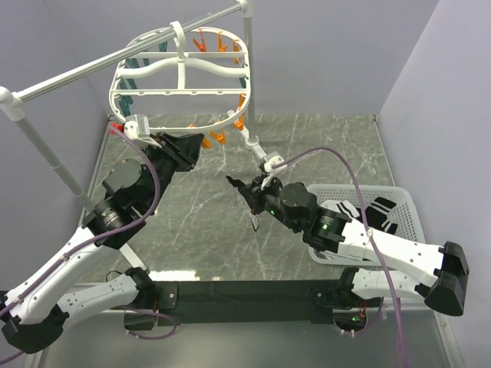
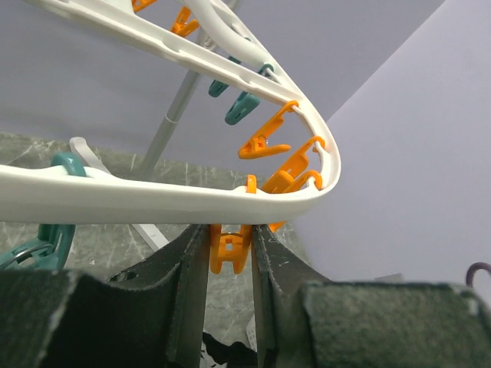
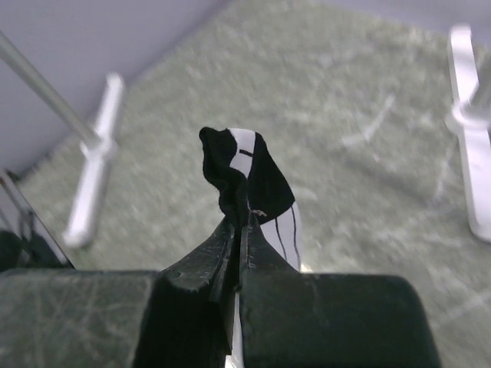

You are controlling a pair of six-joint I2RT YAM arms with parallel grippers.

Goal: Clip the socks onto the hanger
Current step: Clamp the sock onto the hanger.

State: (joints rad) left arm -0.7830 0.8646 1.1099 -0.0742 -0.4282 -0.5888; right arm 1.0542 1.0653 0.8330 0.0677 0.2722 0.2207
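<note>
Grey-green marble tabletop (image 1: pixel 322 146), pale walls. I see the white hanger (image 1: pixel 181 75) hanging from the metal rail (image 1: pixel 92 69), left of centre. The left gripper (image 2: pixel 230 234) pinches an orange clip (image 2: pixel 230 251) under the hanger's rim; the clip's mouth is hidden. The right gripper (image 3: pixel 239 224) is clenched on a black-and-white sock (image 3: pixel 247 172) over mid-table, lower part cut off. More socks (image 1: pixel 381 211) lie in the basket (image 1: pixel 383 187), partly behind the arm.

1. Top view: soft, even light, sharp throughout; faint shadows on the desk (image 1: pixel 230 245).
2. Left wrist: orange clip (image 2: pixel 230 254) crisp; left gripper (image 2: pixel 230 238) dark, slightly soft.
3. Right wrist: striped sock (image 3: pixel 253 180) sharp; desk blurred behind.
</note>
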